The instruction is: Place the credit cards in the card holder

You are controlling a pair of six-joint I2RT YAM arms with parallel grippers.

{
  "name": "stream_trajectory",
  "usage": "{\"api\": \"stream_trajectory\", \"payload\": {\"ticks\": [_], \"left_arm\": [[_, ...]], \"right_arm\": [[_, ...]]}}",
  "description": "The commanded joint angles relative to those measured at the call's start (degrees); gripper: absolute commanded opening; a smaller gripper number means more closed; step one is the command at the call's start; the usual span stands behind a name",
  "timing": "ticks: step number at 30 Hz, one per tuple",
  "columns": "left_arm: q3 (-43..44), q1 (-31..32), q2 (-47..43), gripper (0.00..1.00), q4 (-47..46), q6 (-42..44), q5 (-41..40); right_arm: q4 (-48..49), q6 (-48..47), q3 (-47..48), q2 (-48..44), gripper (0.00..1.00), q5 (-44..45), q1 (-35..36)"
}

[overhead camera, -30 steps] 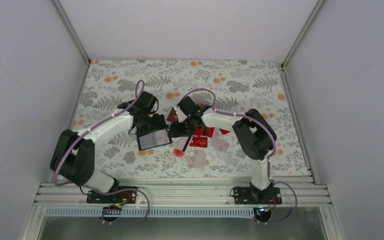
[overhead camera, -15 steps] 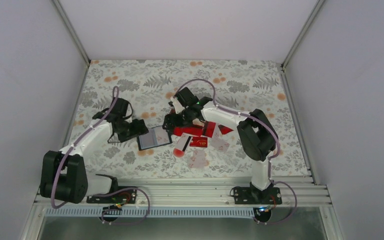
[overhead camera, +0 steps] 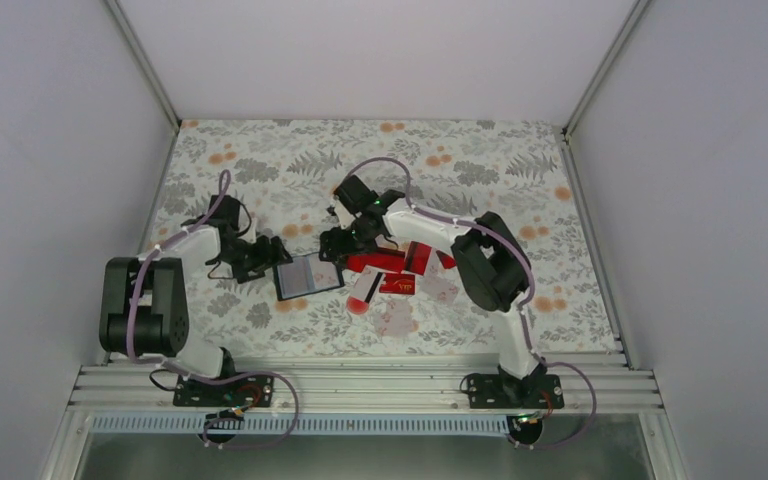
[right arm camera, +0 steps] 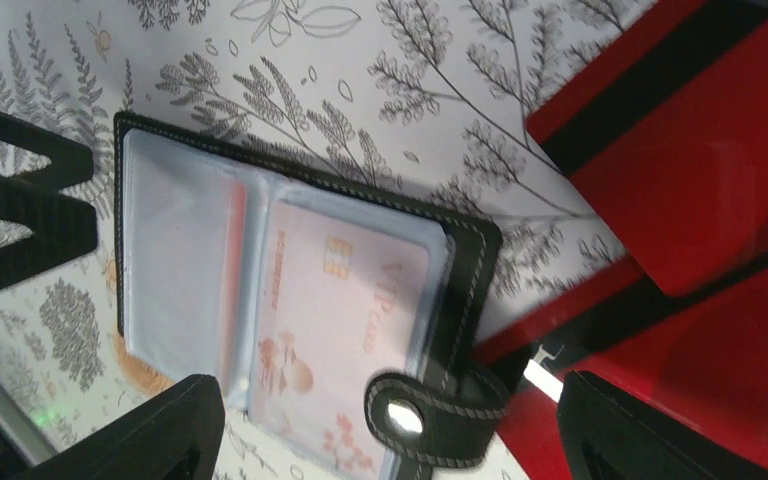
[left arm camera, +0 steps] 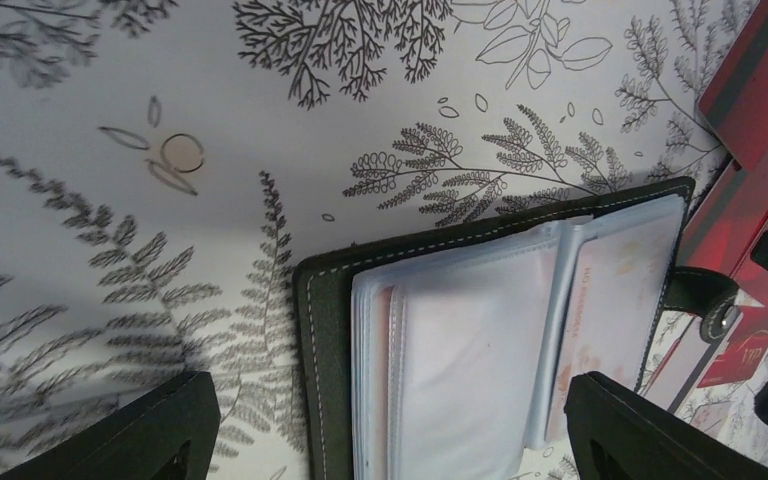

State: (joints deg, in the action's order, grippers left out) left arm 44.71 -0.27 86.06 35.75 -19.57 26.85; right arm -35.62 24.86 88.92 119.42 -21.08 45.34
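So the card holder (overhead camera: 308,277) is lying open on the table (overhead camera: 460,150), sitting right between the two arms. The red credit cards (overhead camera: 388,266) are lying in a heap just off its right edge, mostly running left-right. The right gripper (overhead camera: 334,245) is hovering by the holder's strap (right arm camera: 440,400), so it's looking like the nearer one for the cards. It and the left gripper (overhead camera: 266,257) are both gaping wide, gripping nothing.

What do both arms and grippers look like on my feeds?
The left arm and right arm share white links, bulky black joints and loose purple cables. The left gripper and right gripper are black with tapering fingers. A green light shows near the right wrist.
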Motion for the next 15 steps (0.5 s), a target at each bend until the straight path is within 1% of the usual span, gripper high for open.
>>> {"api": "stream_trajectory", "payload": {"ticks": [1, 9, 12, 15], "left_arm": [[0.41, -0.43, 2.47, 0.85, -2.54, 2.61, 2.35], [2.52, -0.43, 5.87, 0.8, -2.79, 2.7, 3.29], [2.26, -0.43, 6.34, 0.77, -3.14, 2.46, 4.03], [1.92, -0.42, 6.74, 0.75, -4.11, 2.09, 5.15]], "right_arm": [[-3.85, -1.18, 5.49, 3.71, 0.85, 4.46, 1.86], [-10.2, -1.75, 11.82, 8.44, 0.78, 12.61, 3.55], [-13.22, -2.33, 15.4, 10.03, 0.73, 15.94, 4.49], [-15.31, -2.61, 16.86, 10.08, 0.67, 19.02, 5.16]]}}
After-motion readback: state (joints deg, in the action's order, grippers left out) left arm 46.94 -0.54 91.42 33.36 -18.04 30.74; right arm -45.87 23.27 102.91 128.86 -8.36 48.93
